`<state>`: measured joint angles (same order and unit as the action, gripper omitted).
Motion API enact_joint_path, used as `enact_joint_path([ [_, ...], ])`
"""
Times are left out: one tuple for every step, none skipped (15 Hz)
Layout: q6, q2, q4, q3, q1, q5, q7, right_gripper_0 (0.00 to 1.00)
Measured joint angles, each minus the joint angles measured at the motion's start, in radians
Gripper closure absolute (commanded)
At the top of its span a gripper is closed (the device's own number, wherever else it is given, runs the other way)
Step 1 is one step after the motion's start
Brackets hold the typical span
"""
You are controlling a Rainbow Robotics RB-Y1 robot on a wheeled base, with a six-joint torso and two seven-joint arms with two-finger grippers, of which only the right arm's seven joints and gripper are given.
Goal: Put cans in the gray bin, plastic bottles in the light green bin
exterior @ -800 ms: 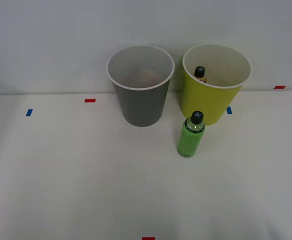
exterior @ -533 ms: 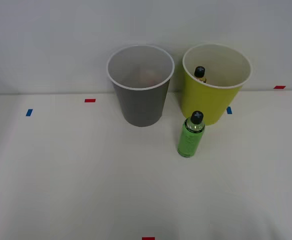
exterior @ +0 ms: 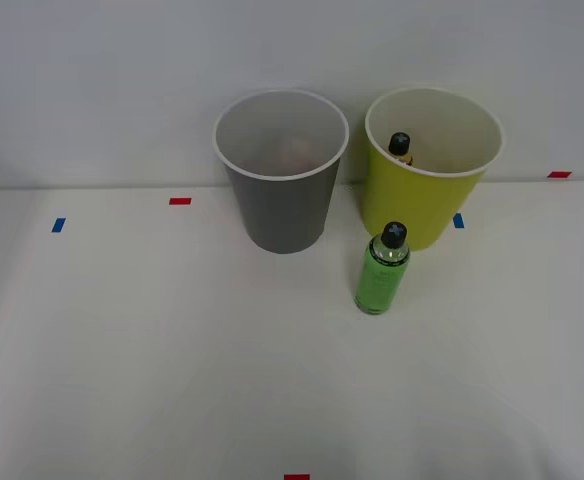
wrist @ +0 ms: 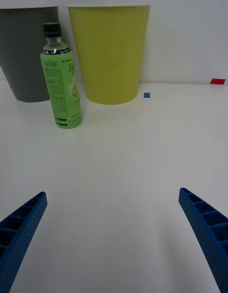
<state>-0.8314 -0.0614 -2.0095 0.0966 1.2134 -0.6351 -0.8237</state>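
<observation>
A lab test setup: a bare white table [exterior: 122,350] against a plain white wall [exterior: 92,80], with red and blue tape marks [exterior: 180,201] across mid-frame

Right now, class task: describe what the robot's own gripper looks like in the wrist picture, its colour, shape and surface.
The right gripper has two jaws of bright blue. Each is a slim, wedge-like piece tapering to a point, with a ribbed face of small open rectangular cells in a row. No cables, labels or markings can be seen on the parts in view.
</observation>
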Motion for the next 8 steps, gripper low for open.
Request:
enact_joint_path([
  [0.0, 0.0, 0.0, 0.0, 0.0, 0.0, 0.0, 0.03],
  [0.0, 0.0, 0.0, 0.0, 0.0, 0.0, 0.0, 0.03],
  [0.0, 0.0, 0.0, 0.0, 0.0, 0.0, 0.0, 0.03],
  [0.0, 0.0, 0.0, 0.0, 0.0, 0.0, 0.0, 0.03],
  [0.0, 0.0, 0.0, 0.0, 0.0, 0.0, 0.0, 0.04],
  [0.0, 0.0, 0.0, 0.0, 0.0, 0.0, 0.0, 0.04],
  [0.0, 0.0, 0.0, 0.0, 0.0, 0.0, 0.0, 0.04],
  [0.0, 0.0, 0.0, 0.0, 0.0, 0.0, 0.0, 0.03],
])
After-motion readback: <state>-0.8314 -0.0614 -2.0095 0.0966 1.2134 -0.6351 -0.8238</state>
